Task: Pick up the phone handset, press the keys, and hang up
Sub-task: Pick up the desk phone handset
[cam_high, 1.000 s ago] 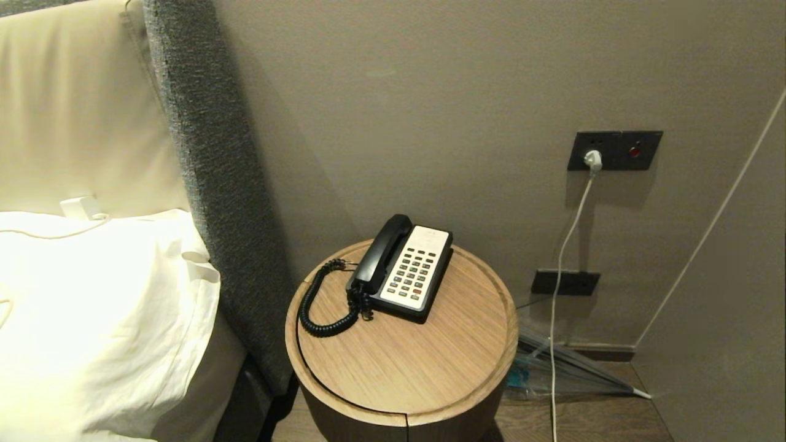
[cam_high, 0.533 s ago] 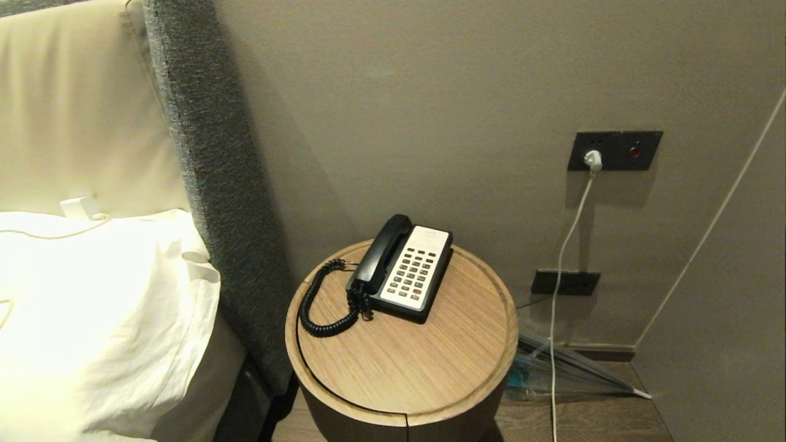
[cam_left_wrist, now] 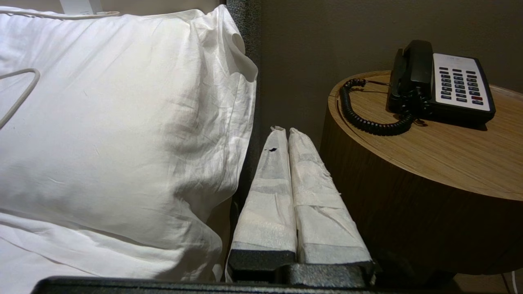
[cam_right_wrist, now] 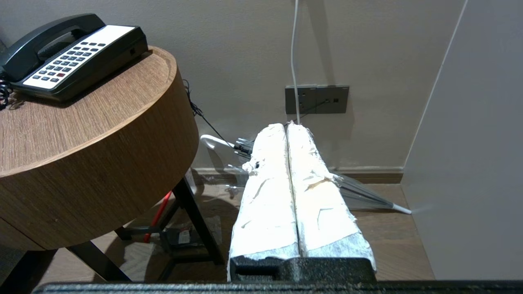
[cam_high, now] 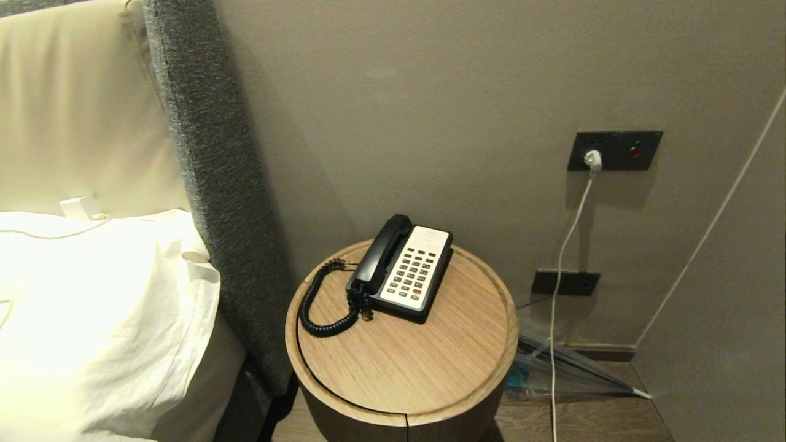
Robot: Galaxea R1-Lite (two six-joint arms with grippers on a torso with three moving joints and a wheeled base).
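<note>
The black phone handset (cam_high: pixel 381 253) (cam_left_wrist: pixel 410 67) (cam_right_wrist: pixel 45 38) rests in its cradle along the left side of the phone base (cam_high: pixel 412 276), whose keys (cam_high: pixel 410 274) sit on a white panel. Its coiled cord (cam_high: pixel 322 304) loops over the round wooden table (cam_high: pixel 399 362). Neither arm shows in the head view. My left gripper (cam_left_wrist: pixel 286 130) is shut and empty, low between the pillow and the table's side. Shut and empty too, my right gripper (cam_right_wrist: pixel 287 125) hangs below the table's right side, over the floor.
A white pillow (cam_high: pixel 92 319) and grey headboard (cam_high: pixel 215 184) stand left of the table. A white cable (cam_high: pixel 562 258) hangs from a wall socket (cam_high: pixel 614 150) on the right. A folded umbrella (cam_right_wrist: pixel 367 192) lies on the floor by the wall.
</note>
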